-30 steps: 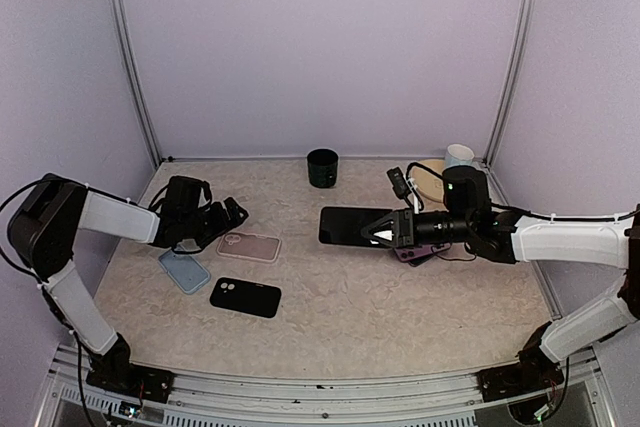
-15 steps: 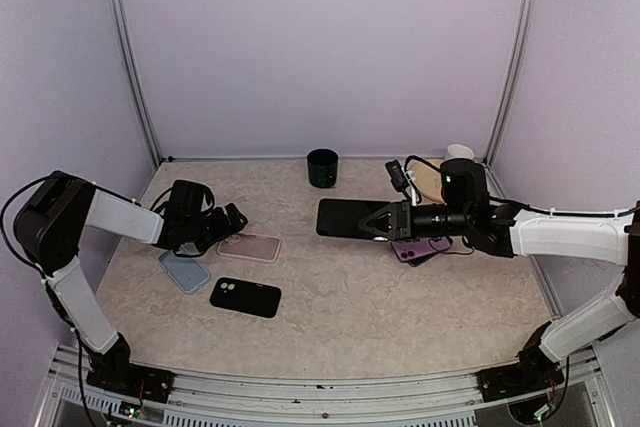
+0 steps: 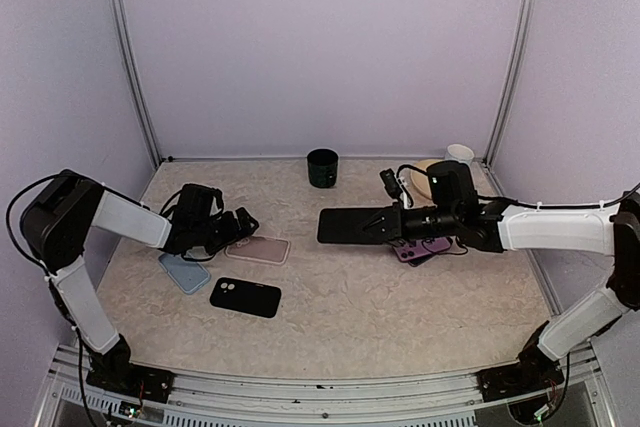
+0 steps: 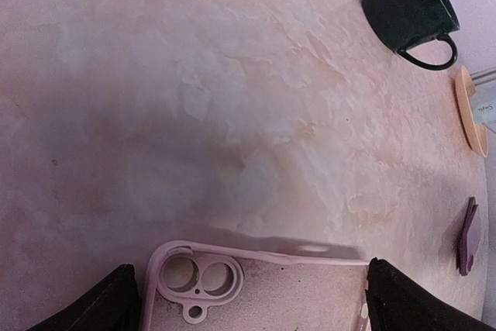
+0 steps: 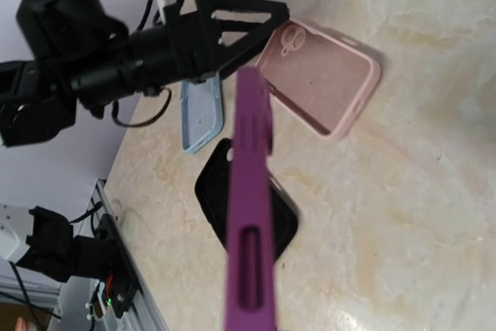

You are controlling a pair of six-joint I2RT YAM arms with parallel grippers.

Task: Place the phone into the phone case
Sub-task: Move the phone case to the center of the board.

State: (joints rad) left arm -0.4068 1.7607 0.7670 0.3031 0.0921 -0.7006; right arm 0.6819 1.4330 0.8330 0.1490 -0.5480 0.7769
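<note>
Pinching slim, flat purple phone [image 5: 248, 215]

A dark green ceramic mug [image 3: 322, 168] stands upright near the back edge of the beige marbled tabletop [image 3: 350, 292]. Further right lies a flat round beige plate [image 4: 470, 110], and a small white cup [image 3: 460, 154] stands just beside it in the back corner. At the front left, a light blue soft cover [image 3: 184, 272] and a black rectangular cover [image 3: 245, 297] lie flat, just beside each other
</note>
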